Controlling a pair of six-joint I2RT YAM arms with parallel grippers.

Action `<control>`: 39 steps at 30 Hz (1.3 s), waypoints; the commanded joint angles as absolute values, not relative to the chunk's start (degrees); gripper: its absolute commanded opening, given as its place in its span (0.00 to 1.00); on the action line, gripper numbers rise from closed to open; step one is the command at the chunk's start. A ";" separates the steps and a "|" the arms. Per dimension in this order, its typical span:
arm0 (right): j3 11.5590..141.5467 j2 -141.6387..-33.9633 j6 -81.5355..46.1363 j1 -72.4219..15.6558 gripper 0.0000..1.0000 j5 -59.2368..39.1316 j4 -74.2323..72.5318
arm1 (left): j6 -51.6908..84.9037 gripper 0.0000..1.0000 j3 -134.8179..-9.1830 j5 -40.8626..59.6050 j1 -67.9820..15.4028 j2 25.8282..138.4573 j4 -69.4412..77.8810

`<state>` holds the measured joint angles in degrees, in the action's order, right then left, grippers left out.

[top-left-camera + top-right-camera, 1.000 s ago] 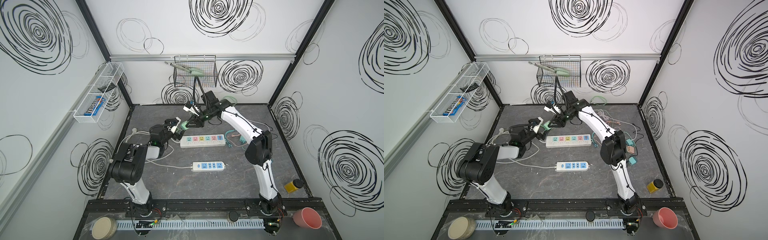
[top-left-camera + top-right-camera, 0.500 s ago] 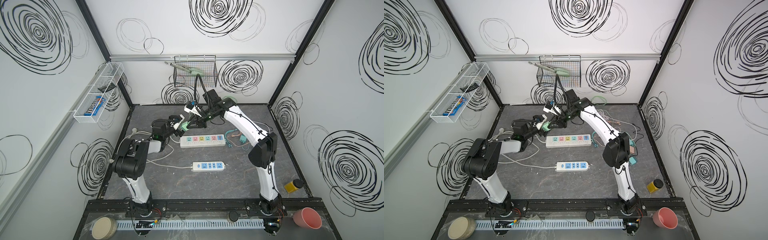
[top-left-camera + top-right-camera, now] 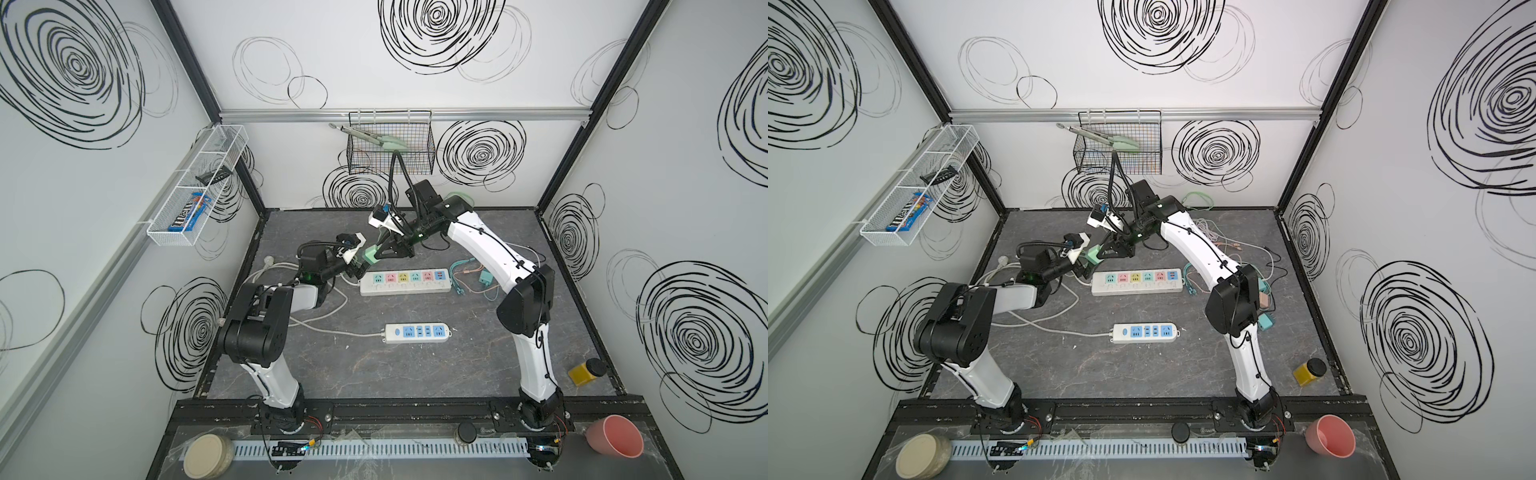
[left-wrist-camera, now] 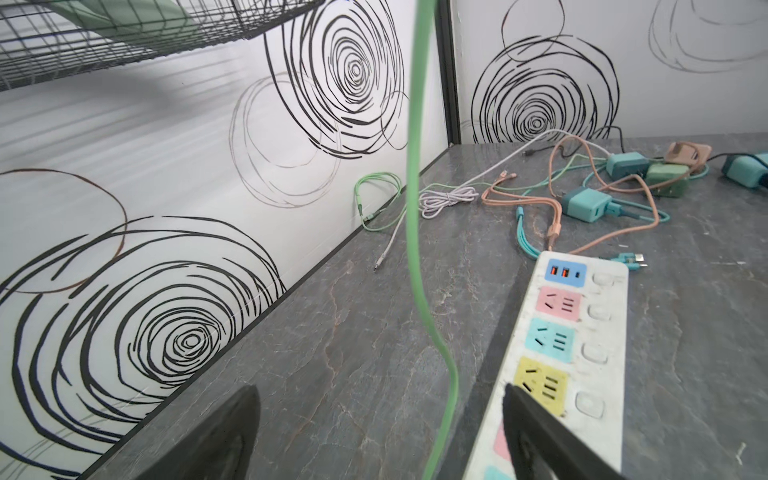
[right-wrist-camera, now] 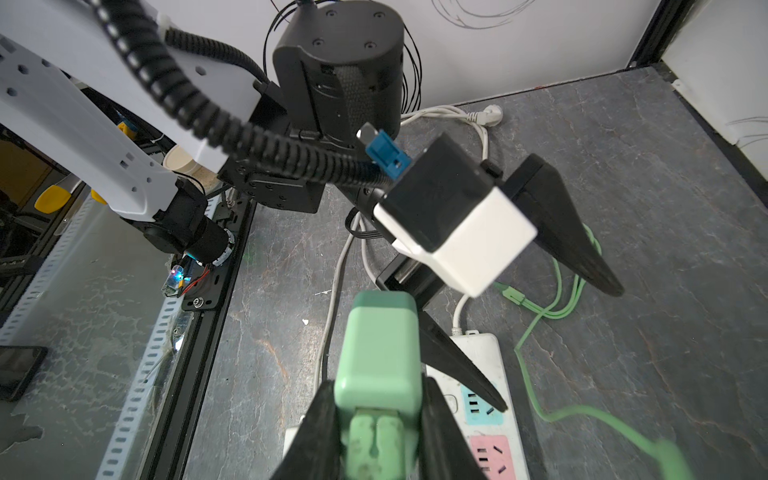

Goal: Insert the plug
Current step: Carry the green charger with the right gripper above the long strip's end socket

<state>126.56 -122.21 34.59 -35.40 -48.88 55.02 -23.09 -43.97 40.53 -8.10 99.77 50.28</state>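
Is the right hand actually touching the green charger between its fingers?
Touching. In the right wrist view, both fingers of the right hand press flat against opposite sides of the green charger, with no gap on either side.

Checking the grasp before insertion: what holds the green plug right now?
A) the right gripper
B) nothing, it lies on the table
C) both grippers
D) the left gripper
A: in the right wrist view the right gripper is clamped on the green plug, while the left gripper stands open.
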 commanded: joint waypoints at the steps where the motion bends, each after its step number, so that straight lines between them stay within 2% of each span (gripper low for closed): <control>1: 126.57 -118.93 36.93 -35.59 0.00 -52.41 55.79 | -28.64 0.92 -47.16 40.28 -10.91 99.73 45.91; 4: 126.37 -118.70 38.48 -35.68 0.00 -54.13 57.44 | -28.69 0.83 -50.27 37.81 -11.64 102.61 46.33; 11: 123.72 -118.19 40.22 -35.68 0.00 -50.15 58.24 | -19.86 0.26 -47.10 27.50 -9.39 104.46 64.85; 14: 123.29 -119.49 40.61 -35.68 0.00 -46.26 58.10 | -12.65 0.11 -43.51 25.33 -5.58 101.91 71.89; 17: 125.09 -122.06 43.27 -35.90 0.00 -41.84 59.23 | -8.29 0.07 -39.79 25.21 -1.39 97.19 72.27; 20: 129.09 -125.86 47.85 -37.18 0.00 -34.20 61.68 | -11.94 0.00 -39.04 20.55 -0.60 91.44 61.48; 23: 132.82 -129.15 51.16 -38.77 0.00 -27.50 64.30 | -14.59 0.00 -40.20 13.54 -1.44 88.77 51.23; 26: 134.13 -130.55 51.91 -40.12 0.00 -21.64 63.31 | -13.30 0.00 -39.26 8.05 -1.67 88.29 50.74; 39: 135.59 -136.12 54.19 -44.48 0.00 -9.28 64.28 | -10.61 0.00 -37.72 1.34 -2.71 88.53 48.08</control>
<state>134.10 -135.11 52.38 -44.49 -13.04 61.89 -11.46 -38.63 4.32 -2.28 88.44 47.64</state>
